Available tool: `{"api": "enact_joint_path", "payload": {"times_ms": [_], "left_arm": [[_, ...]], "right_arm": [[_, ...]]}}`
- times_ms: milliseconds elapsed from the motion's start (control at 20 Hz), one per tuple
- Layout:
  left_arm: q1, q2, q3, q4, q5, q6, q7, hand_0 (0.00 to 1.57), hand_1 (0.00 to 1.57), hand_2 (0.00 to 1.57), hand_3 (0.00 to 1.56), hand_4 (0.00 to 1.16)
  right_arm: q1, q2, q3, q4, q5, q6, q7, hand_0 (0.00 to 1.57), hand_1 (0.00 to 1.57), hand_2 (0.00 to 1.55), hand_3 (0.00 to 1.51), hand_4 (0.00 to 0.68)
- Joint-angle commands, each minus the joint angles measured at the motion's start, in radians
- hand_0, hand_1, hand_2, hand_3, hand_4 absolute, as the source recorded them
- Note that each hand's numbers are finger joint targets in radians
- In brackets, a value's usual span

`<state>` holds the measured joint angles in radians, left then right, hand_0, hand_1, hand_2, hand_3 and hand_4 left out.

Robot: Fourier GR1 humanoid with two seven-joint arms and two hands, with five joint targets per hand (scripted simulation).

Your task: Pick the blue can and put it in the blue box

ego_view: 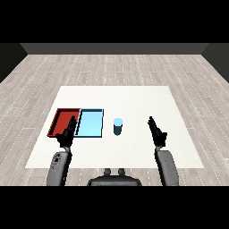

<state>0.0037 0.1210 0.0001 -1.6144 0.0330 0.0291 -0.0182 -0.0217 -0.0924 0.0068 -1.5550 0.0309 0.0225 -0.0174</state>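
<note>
1. Flat white rectangular bench [134,96] sits on a pale grey wood-plank floor [112,67]; a dark wall [114,48] runs along the far edge of the room.
2. Shallow red rectangular tray [62,117] and shallow light blue rectangular tray [91,123] lie side by side, touching, on the left part of the bench, red one outermost.
3. Small blue cylindrical can [118,126] stands upright on the bench, just right of the light blue tray, not in it. Nothing touches it.
4. Black left hand [68,133] on its grey forearm hangs over the near edge where the two trays meet; fingers straight, pointing forward, holding nothing.
5. Black right hand [157,130] sits right of the can, well apart from it; fingers straight and together, pointing forward, holding nothing.
6. No readable writing, brand or label on can, trays or bench.
</note>
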Motion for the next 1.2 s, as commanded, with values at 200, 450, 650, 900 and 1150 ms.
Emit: {"api": "enact_joint_path", "payload": {"times_ms": [200, 450, 650, 900, 1150], "left_arm": [[-0.028, 0.000, 0.020, 0.020, -0.007, -0.029, 0.027, 0.00, 0.00, 0.00, 0.00, 0.00], [-0.035, -0.026, 0.043, -0.110, 0.073, -0.083, -0.252, 0.00, 0.00, 0.00, 0.00, 0.00], [-0.044, -0.011, 0.087, 0.056, 0.085, -0.147, -0.423, 0.00, 0.00, 0.00, 0.00, 0.00], [0.003, -0.022, 0.074, -0.043, 0.106, -0.162, -0.354, 0.00, 0.00, 0.00, 0.00, 0.00], [-0.054, -0.049, 0.070, 0.008, 0.052, -0.105, -0.367, 0.00, 0.00, 0.00, 0.00, 0.00]], "right_arm": [[-0.150, 0.090, 0.031, 0.074, 0.076, -0.126, 0.047, 0.00, 0.00, 0.00, 0.00, 0.000], [-0.186, 0.092, 0.095, 0.050, -0.117, -0.079, -0.134, 0.00, 0.00, 0.00, 0.00, 0.000], [-0.185, 0.092, 0.036, 0.131, -0.138, -0.013, -0.228, 0.00, 0.00, 0.00, 0.00, 0.000], [-0.191, 0.075, 0.030, 0.154, -0.148, -0.015, -0.245, 0.00, 0.00, 0.00, 0.00, 0.000], [-0.222, 0.089, 0.050, 0.165, -0.154, -0.029, -0.218, 0.00, 0.00, 0.00, 0.00, 0.000]]}}
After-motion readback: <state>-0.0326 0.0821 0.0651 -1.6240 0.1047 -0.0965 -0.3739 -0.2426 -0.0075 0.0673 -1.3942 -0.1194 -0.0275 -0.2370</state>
